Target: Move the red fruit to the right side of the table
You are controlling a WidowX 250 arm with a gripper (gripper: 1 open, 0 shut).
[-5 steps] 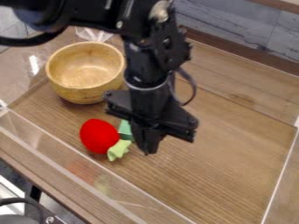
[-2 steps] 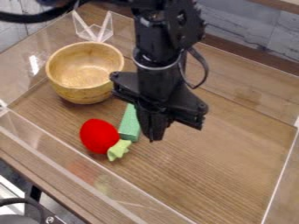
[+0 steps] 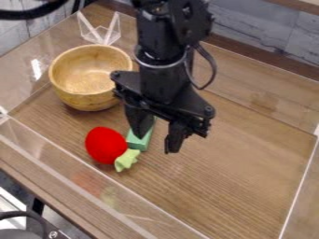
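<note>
The red fruit (image 3: pixel 106 143) lies on the wood-grain table (image 3: pixel 237 177), left of centre and near the front acrylic wall, with its pale green leafy stem (image 3: pixel 126 162) pointing right. My gripper (image 3: pixel 156 137) hangs just right of it, pointing down. Its jaws are open with nothing held between them. One finger (image 3: pixel 136 124) stands just right of the fruit, the other (image 3: pixel 174 140) further right. A green block (image 3: pixel 142 140) shows between the fingers, partly hidden by the gripper.
A wooden bowl (image 3: pixel 90 77) stands at the back left, behind the fruit. Clear acrylic walls (image 3: pixel 50 163) edge the tabletop on all sides. The right part of the tabletop is bare wood.
The gripper's jaws, shut a second ago beside the fruit, now stand spread open. The fruit has stayed in the same place.
</note>
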